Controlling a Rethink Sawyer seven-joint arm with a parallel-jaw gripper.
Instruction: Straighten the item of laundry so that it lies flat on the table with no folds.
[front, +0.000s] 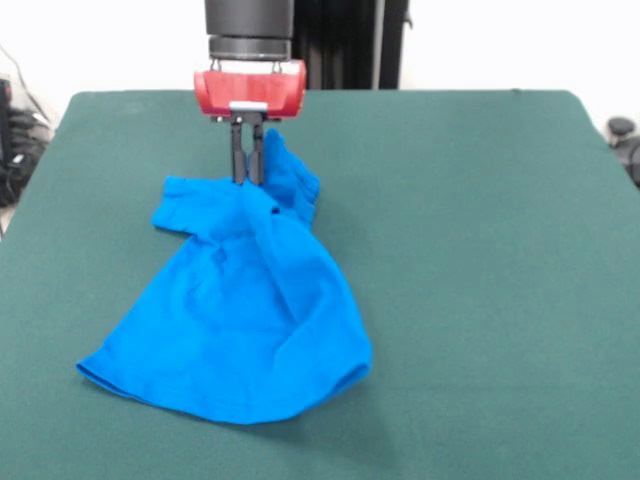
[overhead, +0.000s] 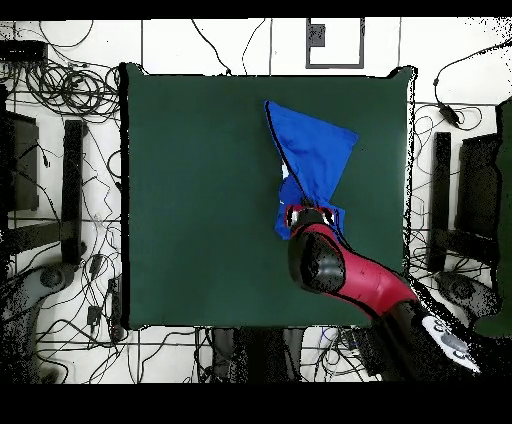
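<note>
The item of laundry (front: 240, 320) is a bright blue T-shirt lying crumpled on the dark green table (front: 480, 250), left of centre. It fans wide towards the near edge and bunches into folds at its far end. My gripper (front: 247, 180) comes down at a tilt onto that bunched far end, its two dark fingers (front: 237, 155) pressed close together with blue cloth pinched at their tips. In the overhead view the item of laundry (overhead: 310, 150) forms a folded triangle on the table (overhead: 200, 200), and my red arm (overhead: 330, 265) covers its lower end and hides the fingers.
Bare green felt stretches wide to the right of the shirt in the front view. Cables and dark stands (overhead: 70, 180) crowd the floor around the table in the overhead view.
</note>
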